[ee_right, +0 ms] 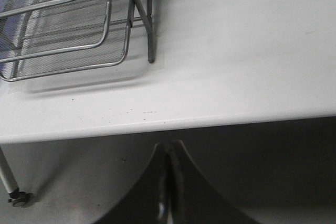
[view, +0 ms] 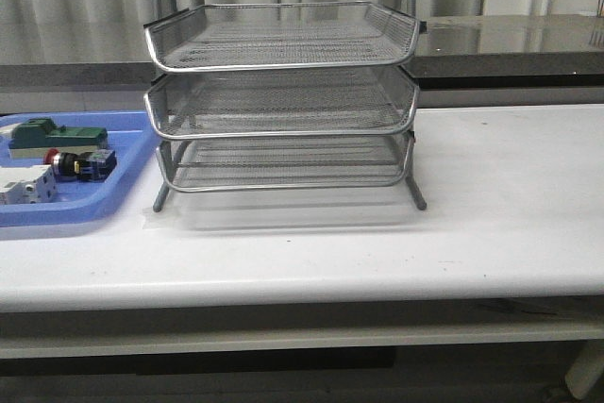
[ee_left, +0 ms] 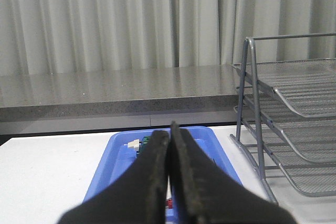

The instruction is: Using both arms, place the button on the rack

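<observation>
I see the button [view: 68,163] lying crosswise in the blue tray [view: 113,197] near the worktop's left edge, ahead of my empty, closed left gripper [ee_left: 170,129]; the right gripper [ee_right: 168,148] is closed too.

Blue tray [view: 113,197] cut by the left edge; button [ee_left: 169,203] mostly hidden behind left fingers [ee_left: 157,182].

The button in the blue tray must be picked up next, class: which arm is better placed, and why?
Left. Its shut gripper points at the blue tray holding the button; the right gripper is off the table edge beyond the rack.
</observation>
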